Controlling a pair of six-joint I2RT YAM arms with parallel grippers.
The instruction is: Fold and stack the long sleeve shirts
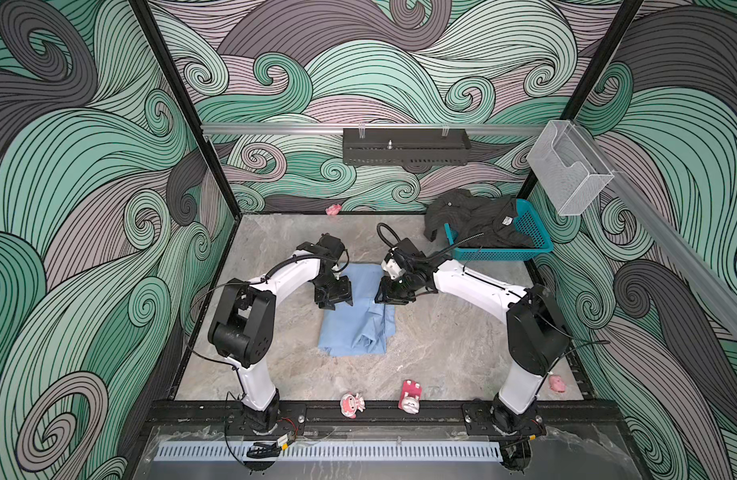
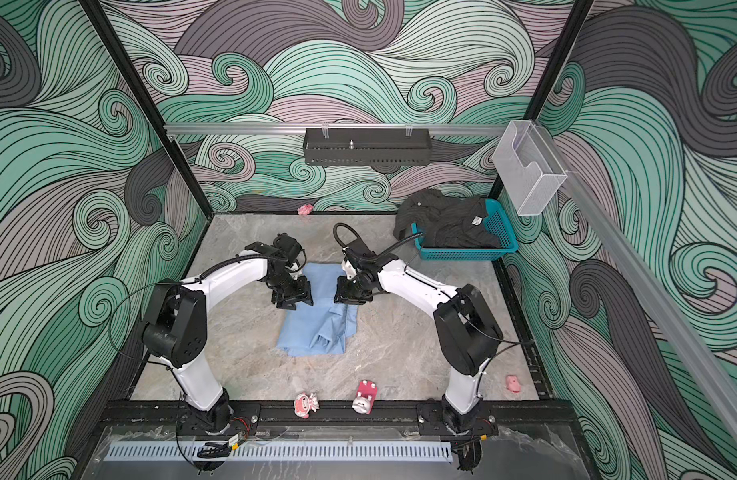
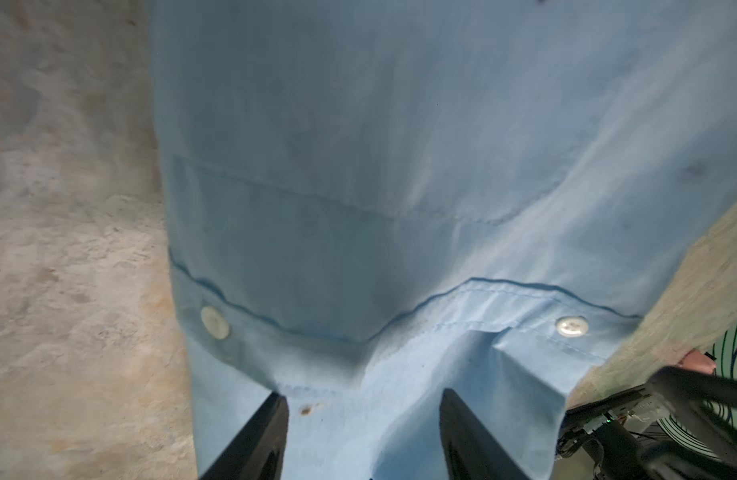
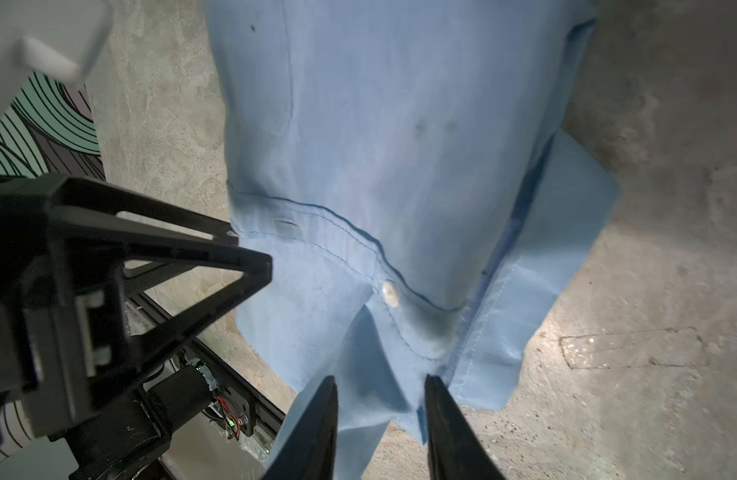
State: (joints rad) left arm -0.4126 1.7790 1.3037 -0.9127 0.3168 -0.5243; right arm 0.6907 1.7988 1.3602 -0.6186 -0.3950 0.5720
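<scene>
The light blue shirt (image 1: 358,320) (image 2: 317,328) lies folded in the middle of the table, its button placket (image 3: 441,307) (image 4: 358,249) across both wrist views. My left gripper (image 1: 335,301) (image 3: 362,395) hovers over the fold's left edge, jaws wide apart, cloth lying loose beneath them. Just above the right edge, my right gripper (image 1: 385,299) (image 4: 381,378) stands open, with a cloth corner lying between its fingers, unpinched. The dark charcoal shirt (image 1: 479,224) (image 2: 446,226) sits crumpled in the teal basket (image 1: 500,253) (image 2: 462,253) at the back right, spilling over its left rim.
Two pink toys (image 1: 352,405) (image 1: 410,397) rest by the front rail, another (image 1: 557,382) at the right edge, one (image 1: 332,210) at the back wall. A black shelf (image 1: 404,147) and a clear box (image 1: 566,174) hang on the walls.
</scene>
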